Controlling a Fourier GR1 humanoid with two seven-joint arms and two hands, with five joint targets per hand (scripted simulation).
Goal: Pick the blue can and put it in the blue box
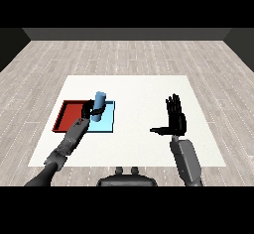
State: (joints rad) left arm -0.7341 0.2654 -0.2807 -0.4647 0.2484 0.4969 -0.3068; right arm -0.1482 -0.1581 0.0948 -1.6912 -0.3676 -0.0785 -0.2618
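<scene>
Right forearm (186, 161): grey, it rises from the lower right corner over the white bench (144, 129).
Right hand (175, 118): raised above the bare right half of the bench, fingers (172, 103) straight and pointing away, thumb stuck out toward the left; released, grasping nothing.
Left forearm (69, 144): comes in from the lower left corner and slants up toward the trays.
Left hand (89, 111): fingers curled round the lower part of the blue can, grasping it.
Blue can (99, 104): light blue, upright, held in the left hand over the left part of the blue tray; whether its base touches the tray floor cannot be told.
Blue tray (106, 124): light blue, lies on the left half of the bench, just beside the red tray, on its right.
Red tray (69, 115): left of the blue tray, partly hidden by the left hand and wrist.
Floor (129, 54): pale grey planks beyond the bench.
</scene>
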